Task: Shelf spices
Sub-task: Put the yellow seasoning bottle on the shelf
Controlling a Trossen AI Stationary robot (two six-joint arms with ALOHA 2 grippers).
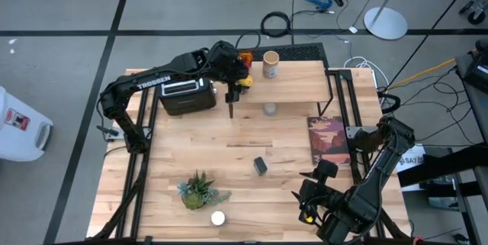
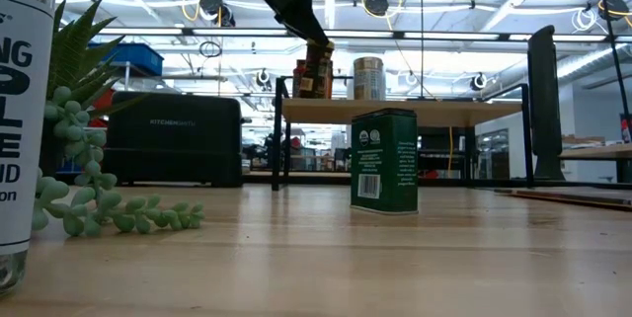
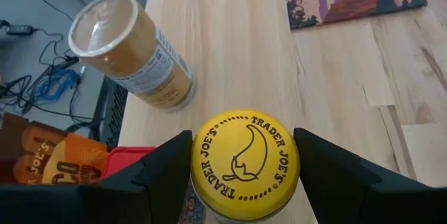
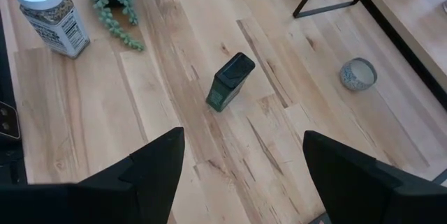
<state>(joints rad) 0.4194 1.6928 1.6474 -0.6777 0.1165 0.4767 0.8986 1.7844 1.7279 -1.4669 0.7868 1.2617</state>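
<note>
The shelf (image 1: 320, 85) stands at the table's far side, right of the black toaster (image 1: 187, 96). At its left end my left gripper (image 1: 242, 78) is shut on the yellow-lidded jar (image 3: 244, 161). A red tin (image 3: 133, 158) stands beside that jar, and a tan-lidded jar (image 1: 270, 64) stands farther right on the plank. A dark green tin (image 1: 261, 166), a white-capped shaker (image 1: 218, 218) and a small grey-topped jar (image 1: 269, 109) stand on the table. My right gripper (image 4: 241, 161) hangs open above the near right part of the table. My left gripper has the yellow-lidded jar between its two fingers (image 3: 171, 165), one on each side just at the lid's rim (image 3: 199, 175). The fingers slant down from the table's left side. The jar is upright, its base seemingly on the shelf's plank (image 2: 316, 97).
A green potted plant (image 1: 200, 190) stands near the table's front left. A flat picture book (image 1: 329, 140) lies right of centre, in front of the shelf. Open tabletop lies between the plant, the green tin and the shelf.
</note>
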